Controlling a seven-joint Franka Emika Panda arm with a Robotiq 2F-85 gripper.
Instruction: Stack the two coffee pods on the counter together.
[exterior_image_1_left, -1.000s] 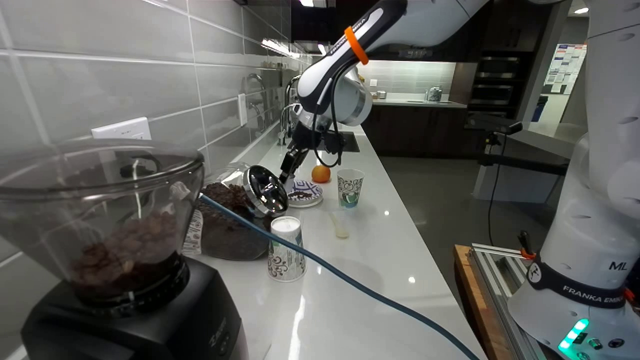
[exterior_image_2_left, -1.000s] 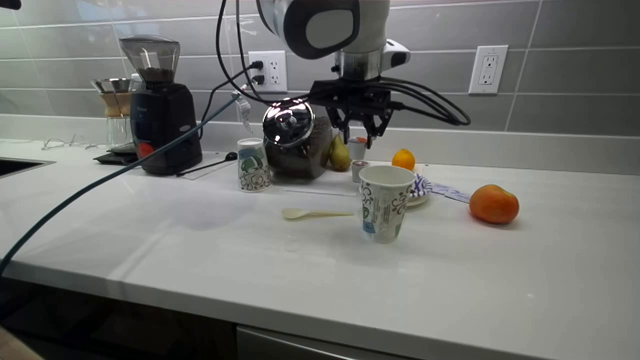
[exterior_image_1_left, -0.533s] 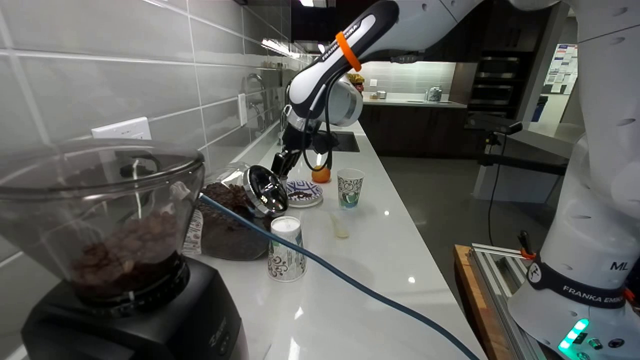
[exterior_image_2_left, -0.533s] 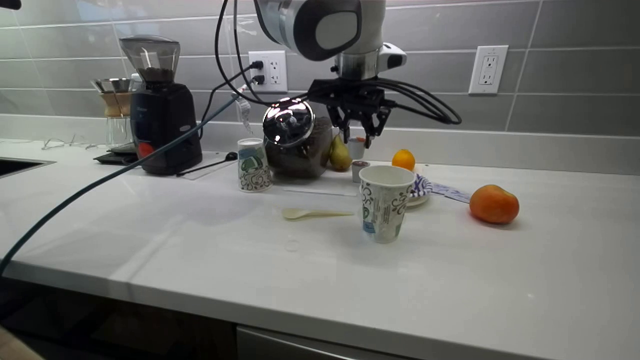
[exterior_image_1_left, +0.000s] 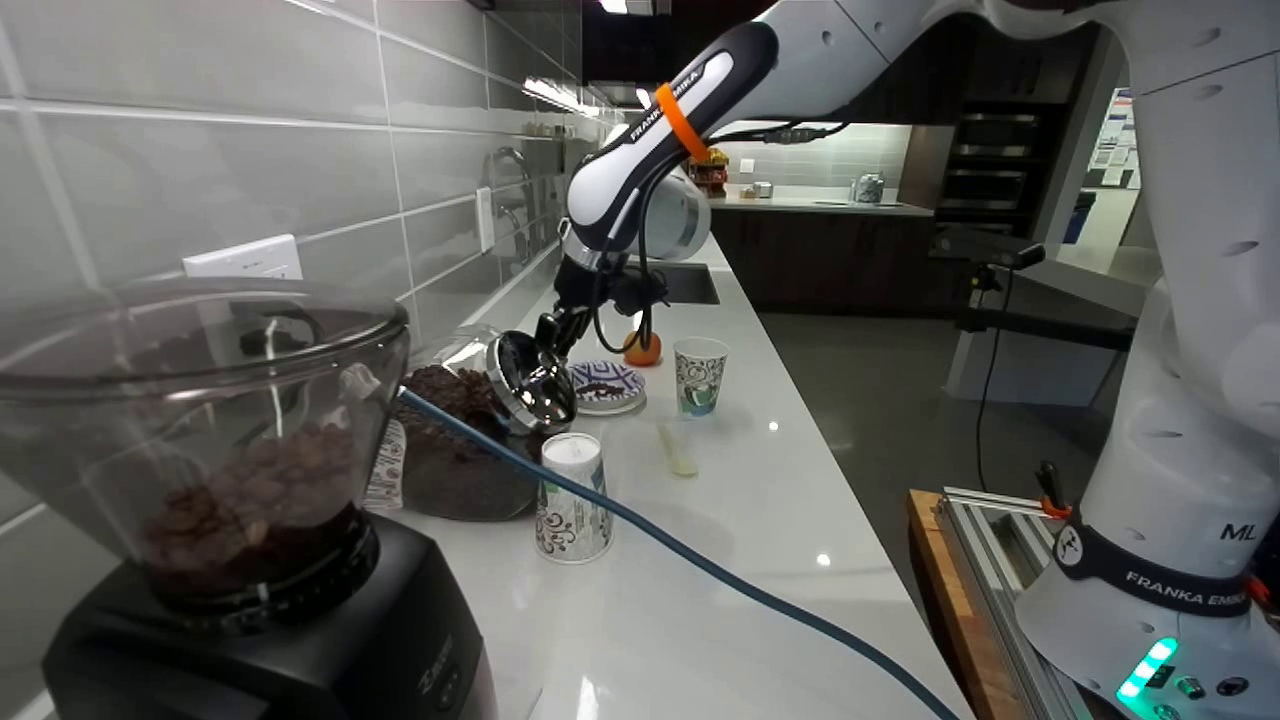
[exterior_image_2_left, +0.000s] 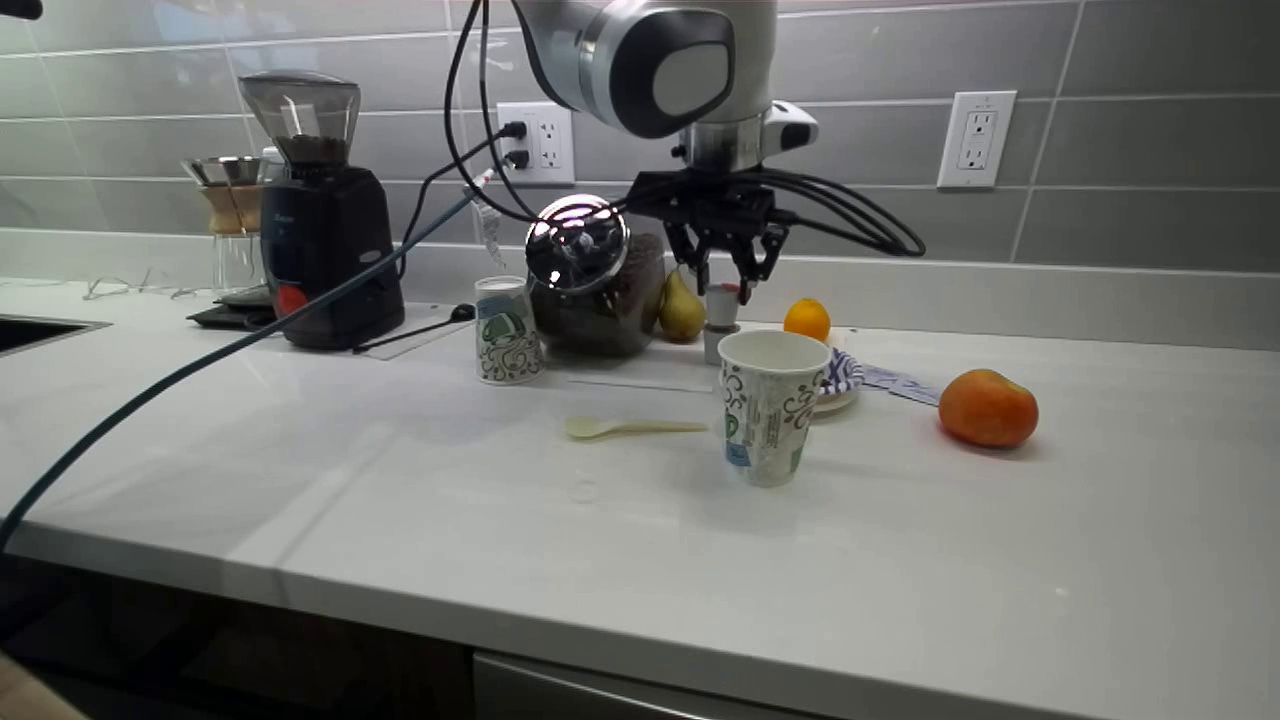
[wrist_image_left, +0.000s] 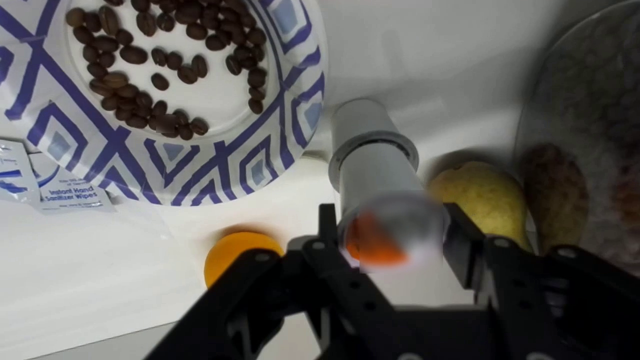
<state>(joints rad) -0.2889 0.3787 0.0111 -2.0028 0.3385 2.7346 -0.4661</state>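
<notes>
My gripper is shut on the orange-topped coffee pod, which sits between the fingers. In the wrist view the gripper has a finger on each side of this pod; its lid is blurred. The whitish coffee pod stands on the white counter directly below, and it also shows in the wrist view. The held pod's base is over its top, at or very near contact; I cannot tell which. In an exterior view the gripper is behind the jar lid and both pods are hidden.
A pear and a coffee jar stand close on one side. A patterned plate of beans and an orange are on another. A paper cup stands in front. A pale plastic spoon lies nearby.
The arm has shifted toward the jar end in an exterior view. The gripper has lowered the orange-topped pod, closing the gap above the whitish pod and bringing it over that pod.
</notes>
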